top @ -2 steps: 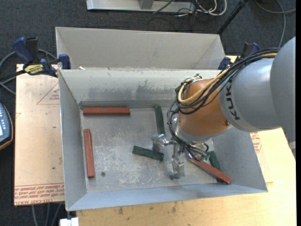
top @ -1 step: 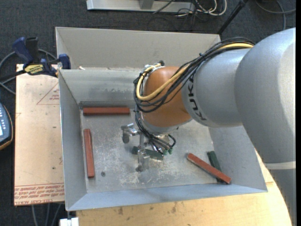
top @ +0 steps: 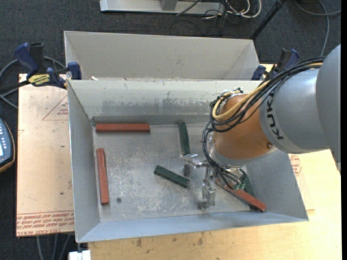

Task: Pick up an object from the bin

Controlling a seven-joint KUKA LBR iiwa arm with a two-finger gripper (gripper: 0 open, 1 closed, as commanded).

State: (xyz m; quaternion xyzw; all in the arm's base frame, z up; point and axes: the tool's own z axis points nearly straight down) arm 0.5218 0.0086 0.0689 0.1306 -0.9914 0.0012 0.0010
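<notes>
Near edge, lower right of frame: right red bar is lying on a slant on the bin floor, its upper end tucked under the wrist. Something green is showing just above it, mostly hidden, so can't tell what it is.

Gripper is sitting low over the floor at lower centre, pointing down. Fingers are standing apart, one toward the frame's bottom, the other up and to the left. Nothing is showing between them, only bare floor.

Closest thing: low green bar, dark and flat, lying on a slant just left of the gripper. Its right end is ending up beside the upper-left finger; can't tell whether they're touching.

Left red bar is lying along the left wall, well apart from the gripper.

Further up: upper green bar is lying nearly straight up-down in frame, just above the gripper. Top red bar is lying along the back wall, upper left of the floor.

Orange cover and cables are sitting above the gripper at right centre, with the grey arm coming in from the right edge.
</notes>
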